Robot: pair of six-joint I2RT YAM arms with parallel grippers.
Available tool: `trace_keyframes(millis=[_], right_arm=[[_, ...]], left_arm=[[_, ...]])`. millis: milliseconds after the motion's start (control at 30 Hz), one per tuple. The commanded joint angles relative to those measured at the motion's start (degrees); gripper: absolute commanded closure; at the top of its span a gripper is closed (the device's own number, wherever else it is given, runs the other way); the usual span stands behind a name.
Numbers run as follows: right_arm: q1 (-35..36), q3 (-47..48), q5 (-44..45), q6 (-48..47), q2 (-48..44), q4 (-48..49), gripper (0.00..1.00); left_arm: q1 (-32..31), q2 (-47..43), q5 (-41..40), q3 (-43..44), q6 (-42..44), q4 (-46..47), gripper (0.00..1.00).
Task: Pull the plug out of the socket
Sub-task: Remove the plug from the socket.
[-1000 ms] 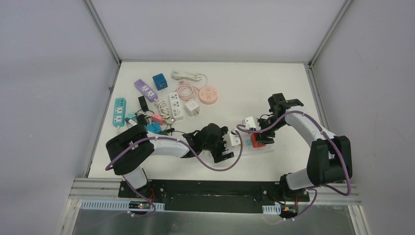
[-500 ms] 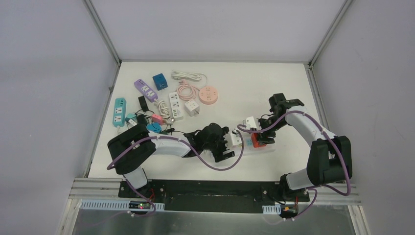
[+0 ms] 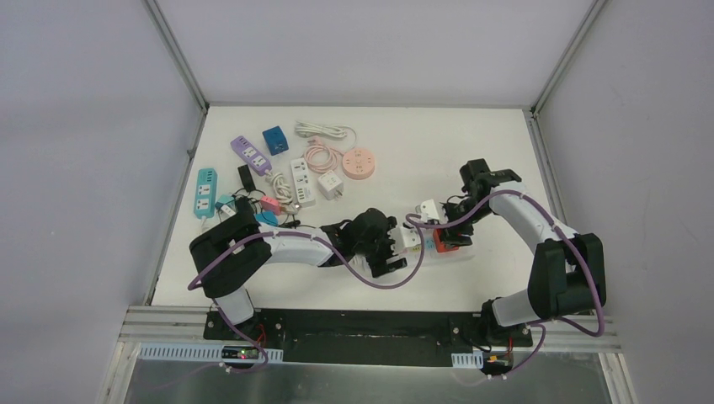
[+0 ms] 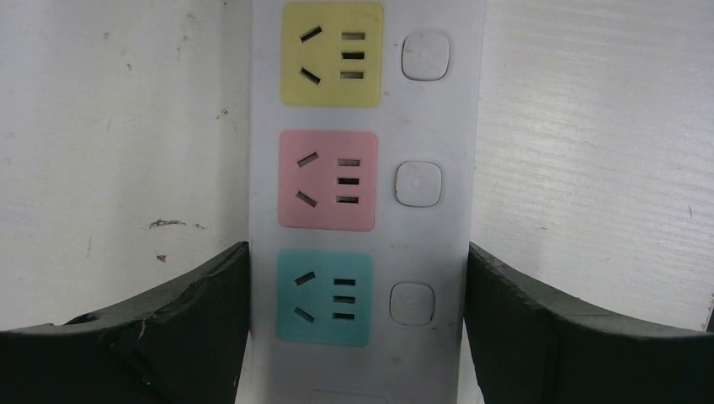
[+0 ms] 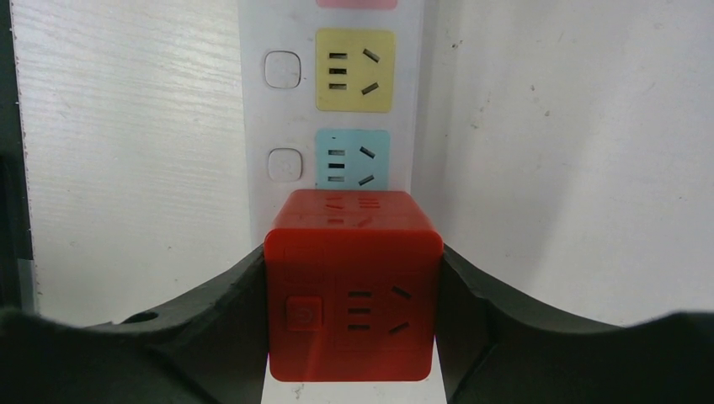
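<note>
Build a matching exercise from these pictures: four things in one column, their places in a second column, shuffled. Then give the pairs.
Things
1. red cube adapter
2. white power strip
3. round pink socket
4. teal power strip

Places
A. by the left edge of the table
B. between the fingers of the right gripper
C. between the fingers of the left gripper
D. toward the far side, beside the coiled pink cable

Pairs: 1-B, 2-C, 3-D, 4-A
</note>
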Motion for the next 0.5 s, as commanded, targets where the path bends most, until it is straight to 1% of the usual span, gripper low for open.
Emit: trace_keyframes(millis=[0, 167, 267, 333, 400, 467], right_arm=[[-0.97, 1.59, -12.03, 0.73, 0.08, -2.98, 1.00], [-8.70, 1.49, -10.00, -6.47, 1.34, -7.37, 1.00], [-10.08, 0.86, -9.46, -7.81, 1.63, -7.61, 1.00], [-9.73, 0.63, -10.93, -8.30, 1.57, -7.50, 1.00], [-7.35, 0.49, -11.67, -6.53, 0.96, -6.03, 1.00], [-2.07, 0.28, -11.59, -2.77, -0.23, -3.02, 1.00]], left_arm=[[-0.33, 3.41, -2.23, -1.33, -1.57, 0.14, 1.00], [-0.29, 2.06, -3.49, -4.03, -1.54, 0.80, 1.00], [-0.20, 2.36, -3.61, -4.00, -1.54, 0.88, 1.00], [-0.21, 2.90, -3.40, -3.36, -1.69, 0.93, 1.00], [-0.20, 3.65, -3.00, -2.41, -1.85, 0.69, 1.00], [-0.16, 4.36, -2.70, -1.27, -1.85, 0.21, 1.00]])
